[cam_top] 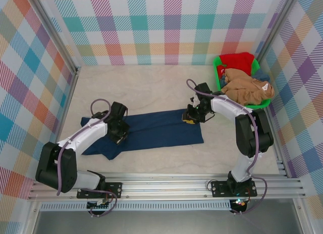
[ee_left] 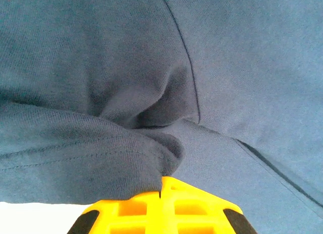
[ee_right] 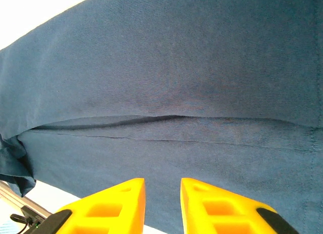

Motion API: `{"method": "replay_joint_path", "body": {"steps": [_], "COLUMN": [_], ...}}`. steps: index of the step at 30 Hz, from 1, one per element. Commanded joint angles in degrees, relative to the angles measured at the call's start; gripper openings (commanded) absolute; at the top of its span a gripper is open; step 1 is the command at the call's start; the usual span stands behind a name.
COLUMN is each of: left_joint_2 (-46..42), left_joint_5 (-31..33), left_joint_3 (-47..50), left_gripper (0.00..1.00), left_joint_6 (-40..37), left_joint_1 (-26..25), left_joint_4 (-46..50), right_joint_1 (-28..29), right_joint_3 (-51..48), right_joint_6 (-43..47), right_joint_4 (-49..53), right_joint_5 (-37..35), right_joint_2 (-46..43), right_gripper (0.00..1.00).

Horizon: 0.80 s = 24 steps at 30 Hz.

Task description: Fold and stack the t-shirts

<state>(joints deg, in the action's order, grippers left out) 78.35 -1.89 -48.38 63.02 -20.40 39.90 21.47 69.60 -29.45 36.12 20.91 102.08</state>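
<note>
The left gripper [ee_left: 160, 194], nearest the lens, was pinched shut on a bunched fold of the navy shirt [ee_left: 212, 57]. The right gripper [ee_right: 162, 198] hovered with its jaws slightly apart over the same fine knit. That shirt lay mid-way across the pale surface [cam_top: 151, 88] as a long, soft band. It seemed folded lengthwise only, so cross folds and all stacking were left. The green basket [cam_top: 218, 67], far right, held a crumpled tan shirt [cam_top: 247, 90] and red shirt [cam_top: 237, 61].
</note>
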Motion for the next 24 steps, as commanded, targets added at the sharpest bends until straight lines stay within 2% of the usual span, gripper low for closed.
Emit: {"method": "replay_joint_path", "body": {"steps": [1, 3, 5, 7, 11, 14, 16, 20, 22, 24], "left_joint_2": [1.5, 3.0, 3.8, 3.0, -3.5, -9.5, -13.4, -17.1, -16.3, -14.7], "left_joint_5": [-0.4, -2.1, -3.1, -1.5, 3.2, 8.6, 9.7, 3.4, 0.5, -1.1], "left_joint_3": [-1.8, -1.7, -1.8, -2.3, -2.5, -1.4, 1.2, 9.2, 11.3, 11.8], "left_gripper": [0.00, 0.03, 0.24, 0.45, 0.65, 0.66, 0.65, 0.64, 0.64, 0.62], "left_joint_6": [-2.0, -2.8, -3.9, -5.0, -7.8, -7.6, -7.7, -10.3, -10.6, -11.5], "left_joint_1": [-1.0, -1.1, -1.5, -1.5, 0.4, 4.1, 9.2, 24.4, 29.2, 31.1], "left_joint_4": [-0.2, 0.5, 2.0, 5.2, 10.9, 16.5, 17.8, 11.5, 6.3, 1.4], "right_joint_1": [0.3, 0.3, 0.3, 0.3, 0.3, 0.3, 0.3, 0.3, 0.3, 0.3], "right_joint_3": [1.0, 1.1, 1.1, 1.4, 1.4, 1.2, 1.3, 1.8, 2.0, 2.3], "right_joint_6": [0.6, 0.6, 0.7, 0.9, 1.0, 1.0, 1.1, 1.6, 1.9, 2.2], "right_joint_4": [1.1, 1.0, 1.1, 1.3, 1.4, 1.4, 1.5, 1.7, 1.9, 2.3], "right_joint_5": [0.5, 0.5, 0.3, 0.2, 0.1, 0.2, 0.5, 1.0, 1.2, 1.2], "right_joint_2": [0.6, 0.6, 0.7, 0.7, 0.8, 0.7, 0.7, 1.1, 1.1, 1.3], "right_gripper": [0.25, 0.25, 0.25, 0.24, 0.24, 0.24, 0.24, 0.24, 0.24, 0.24]}}
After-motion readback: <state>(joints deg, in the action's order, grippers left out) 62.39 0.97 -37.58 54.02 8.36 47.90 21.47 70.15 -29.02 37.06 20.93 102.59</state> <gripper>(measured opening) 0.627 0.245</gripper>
